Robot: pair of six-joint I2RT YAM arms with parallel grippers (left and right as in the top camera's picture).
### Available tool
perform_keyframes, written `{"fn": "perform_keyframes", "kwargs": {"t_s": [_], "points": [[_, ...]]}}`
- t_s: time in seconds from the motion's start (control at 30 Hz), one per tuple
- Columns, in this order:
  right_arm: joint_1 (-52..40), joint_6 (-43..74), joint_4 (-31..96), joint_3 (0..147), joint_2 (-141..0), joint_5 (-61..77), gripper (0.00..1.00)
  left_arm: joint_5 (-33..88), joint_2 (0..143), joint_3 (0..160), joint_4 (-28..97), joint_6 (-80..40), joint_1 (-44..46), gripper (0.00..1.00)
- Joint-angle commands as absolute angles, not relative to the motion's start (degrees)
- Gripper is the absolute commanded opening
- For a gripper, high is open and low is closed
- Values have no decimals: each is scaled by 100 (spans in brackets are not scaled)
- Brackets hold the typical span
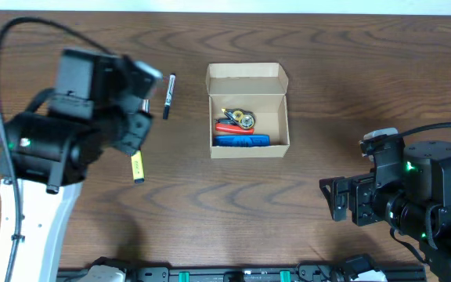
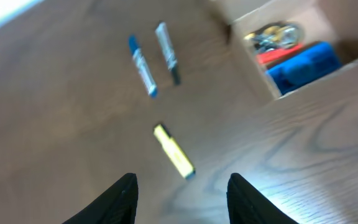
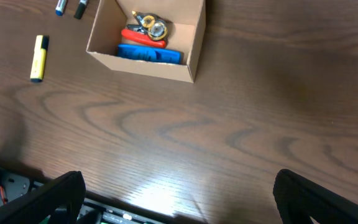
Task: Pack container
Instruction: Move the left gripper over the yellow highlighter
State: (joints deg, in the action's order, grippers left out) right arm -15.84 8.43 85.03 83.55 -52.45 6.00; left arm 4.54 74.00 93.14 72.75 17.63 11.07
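Note:
The tan cardboard container [image 1: 250, 151] stands open at the table's middle with its flap folded back. It holds a blue case [image 1: 241, 140], a red-handled tool [image 1: 227, 125] and metal keys [image 1: 245, 118]. It also shows in the left wrist view [image 2: 340, 71] and the right wrist view [image 3: 148, 65]. A yellow highlighter [image 1: 137, 167] [image 2: 173, 151] [image 3: 38, 58] lies left of it. A blue marker [image 2: 142, 65] and a grey marker [image 2: 167, 53] [image 1: 168, 96] lie further back. My left gripper [image 2: 182, 202] is half open and empty above the table, just short of the highlighter. My right gripper [image 3: 179, 199] [image 1: 337, 198] is wide open and empty, front right.
My left arm [image 1: 61, 133] covers the table's left side and hides the blue marker from the overhead camera. A black rail with cables [image 1: 233, 275] runs along the front edge. Bare wood lies between the container and my right gripper.

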Motion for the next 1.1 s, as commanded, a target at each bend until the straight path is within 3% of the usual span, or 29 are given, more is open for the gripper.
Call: {"fn": "perform_keyframes", "kwargs": {"t_s": [0.0, 0.23, 0.37, 0.57, 1.07], "points": [[-1621, 764, 8510, 8357, -5240, 624, 99, 755, 7454, 8626, 7124, 1149, 607, 45], [-1621, 764, 8510, 8357, -5240, 624, 99, 784, 7456, 7116, 6053, 652, 263, 46], [-1621, 764, 8510, 8357, -5240, 624, 99, 121, 7467, 6215, 5148, 163, 263, 51], [-1621, 764, 8510, 8357, -5240, 624, 99, 43, 7583, 5231, 4088, 108, 263, 57], [-1621, 764, 8510, 8357, -5240, 624, 99, -1, 8818, 4729, 2923, -27, 266, 61]]}}
